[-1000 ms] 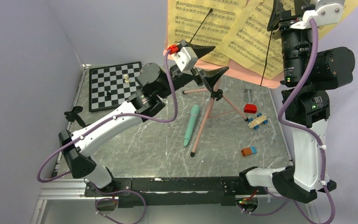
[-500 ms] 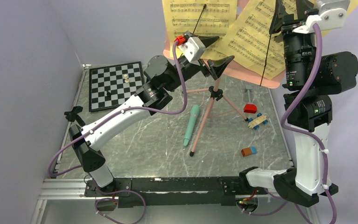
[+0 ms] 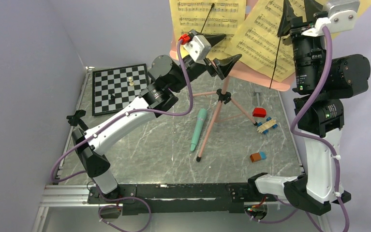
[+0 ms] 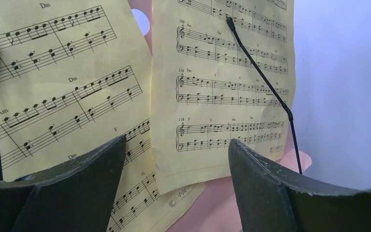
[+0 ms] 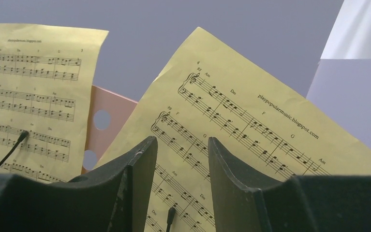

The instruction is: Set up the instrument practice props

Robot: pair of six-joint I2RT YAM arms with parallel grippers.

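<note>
The pink music stand [image 3: 222,99] stands on thin tripod legs at mid-table, its desk [image 3: 258,76] raised at the back. Two yellow sheet-music pages [image 3: 207,19] [image 3: 263,41] lie on the desk under thin black wire clips. My left gripper [image 3: 232,47] hovers open at the desk's lower left edge; in the left wrist view its jaws [image 4: 177,140] frame the overlapping pages [image 4: 222,87] with nothing between them. High at the right page, my right gripper [image 3: 298,6] [image 5: 182,138] is open with the page [image 5: 251,121] behind it. The mint-green tube [image 3: 198,128] lies flat. A small black stand [image 3: 77,118] sits at the left edge.
A chessboard [image 3: 118,87] lies at the back left. Toy blocks rest on the right side: a red one [image 3: 259,112], a blue-and-wood one [image 3: 267,124] and an orange-and-blue one [image 3: 258,156]. Walls close in on the left and back.
My left gripper has moved only slightly, staying at the desk's lower edge. The desk and pages shifted slightly; the right gripper barely moved.
</note>
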